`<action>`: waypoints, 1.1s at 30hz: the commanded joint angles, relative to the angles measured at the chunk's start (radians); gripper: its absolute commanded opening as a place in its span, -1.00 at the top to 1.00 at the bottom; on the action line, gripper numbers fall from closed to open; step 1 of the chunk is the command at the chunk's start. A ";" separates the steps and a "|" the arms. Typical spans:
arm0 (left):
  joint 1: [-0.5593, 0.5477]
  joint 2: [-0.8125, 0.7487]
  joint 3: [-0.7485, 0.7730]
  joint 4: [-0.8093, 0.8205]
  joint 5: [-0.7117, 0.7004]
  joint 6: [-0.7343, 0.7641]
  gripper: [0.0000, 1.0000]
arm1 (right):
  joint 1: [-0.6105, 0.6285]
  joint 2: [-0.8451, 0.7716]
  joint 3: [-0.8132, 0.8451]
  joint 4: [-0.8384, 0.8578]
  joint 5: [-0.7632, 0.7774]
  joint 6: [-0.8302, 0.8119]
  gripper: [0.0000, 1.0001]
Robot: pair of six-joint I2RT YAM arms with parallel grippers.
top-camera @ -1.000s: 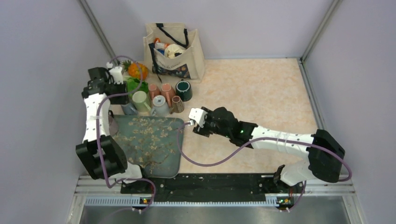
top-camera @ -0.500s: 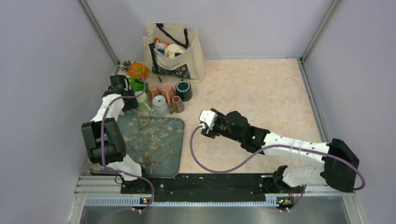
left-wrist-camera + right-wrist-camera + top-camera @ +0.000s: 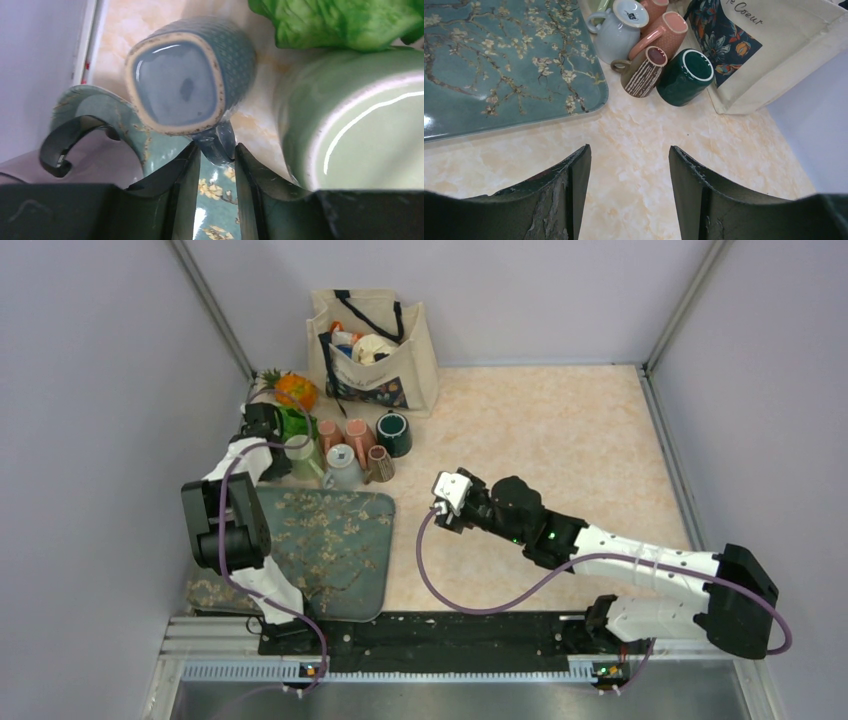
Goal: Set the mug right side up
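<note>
Beside the tray, left arm folded forward, left gripper closing on blue mug's handle, right gripper wide.

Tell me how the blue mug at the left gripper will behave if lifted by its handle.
The mug looks like glazed ceramic: probably rigid, heavy for its size, breakable. The left gripper is closing on only the handle, so the body may swing. The glossy glaze could slip.

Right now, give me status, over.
Left gripper closing on handle of blue mug; right gripper open, empty. Mug base-up, not yet turned. Green mug tight alongside.
</note>
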 commanded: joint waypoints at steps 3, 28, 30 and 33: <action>0.016 -0.023 0.008 0.107 -0.119 0.064 0.28 | -0.010 -0.020 -0.006 0.038 -0.022 -0.002 -0.16; 0.090 -0.073 0.087 -0.038 0.255 0.067 1.00 | -0.015 0.068 0.055 0.101 -0.088 0.160 -0.45; 0.105 -0.101 0.077 -0.058 0.312 0.066 1.00 | -0.023 0.106 0.073 0.136 -0.119 0.212 -0.54; 0.123 -0.133 0.057 -0.078 0.363 0.065 1.00 | -0.027 0.168 0.097 0.194 -0.138 0.292 -0.86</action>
